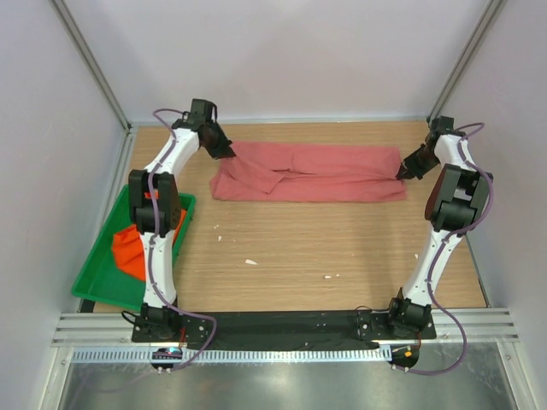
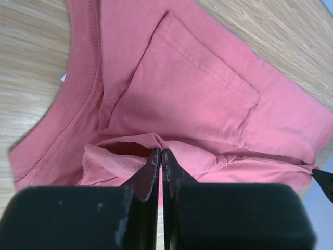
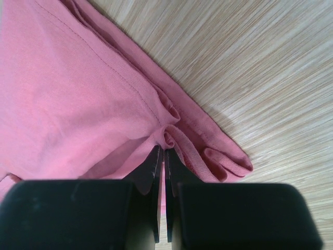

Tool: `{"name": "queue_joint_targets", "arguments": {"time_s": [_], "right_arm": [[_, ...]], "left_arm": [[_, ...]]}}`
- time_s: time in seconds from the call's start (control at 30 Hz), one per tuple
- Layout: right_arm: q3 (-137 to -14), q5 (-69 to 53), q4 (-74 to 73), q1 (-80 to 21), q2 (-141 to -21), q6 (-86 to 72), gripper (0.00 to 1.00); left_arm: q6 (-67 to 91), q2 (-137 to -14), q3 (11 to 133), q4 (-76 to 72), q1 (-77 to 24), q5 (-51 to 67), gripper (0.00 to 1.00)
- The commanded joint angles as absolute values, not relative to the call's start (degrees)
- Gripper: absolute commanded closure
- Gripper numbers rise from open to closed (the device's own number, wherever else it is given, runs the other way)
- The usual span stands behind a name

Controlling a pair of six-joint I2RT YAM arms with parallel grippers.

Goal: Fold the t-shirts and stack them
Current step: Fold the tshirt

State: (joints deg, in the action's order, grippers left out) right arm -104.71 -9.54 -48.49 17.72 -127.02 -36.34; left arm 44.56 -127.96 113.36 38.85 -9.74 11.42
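Observation:
The pink t-shirt (image 1: pixel 312 175) lies stretched in a long band across the far half of the table, folded lengthwise. My left gripper (image 1: pixel 224 152) is shut on a pinch of its cloth at the band's left end, near the collar (image 2: pixel 86 78) and a folded-in sleeve (image 2: pixel 192 88). My right gripper (image 1: pixel 408 167) is shut on the bunched hem (image 3: pixel 171 136) at the right end. The orange t-shirt (image 1: pixel 126 249) lies crumpled in the green tray (image 1: pixel 94 278), partly hidden by the left arm.
The green tray sits at the table's left edge, beside the left arm's base. A few small white scraps (image 1: pixel 250 261) lie on the wood in front of the pink shirt. Walls close in the back and both sides.

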Motion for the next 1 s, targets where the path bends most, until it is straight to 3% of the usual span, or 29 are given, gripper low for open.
{"name": "queue_joint_targets", "arguments": {"time_s": [0.0,0.83,0.97], "right_arm": [[-107.5,-8.5,-48.0,17.5,-126.7,-37.3,0.92],[-111.1,-8.4,-47.6,17.6,-129.9,-38.6,0.86],[-112.7,-8.7,-47.4,17.5,-130.6,-36.9,0.7]], "left_arm": [[44.7,-128.4,116.0,36.0,-9.4,13.1,1.0],[44.5,-131.5,119.1,35.9,-8.4,11.3,1.0],[42.0,-133.0,122.3,36.0,-8.3,10.6,0.97]]}}
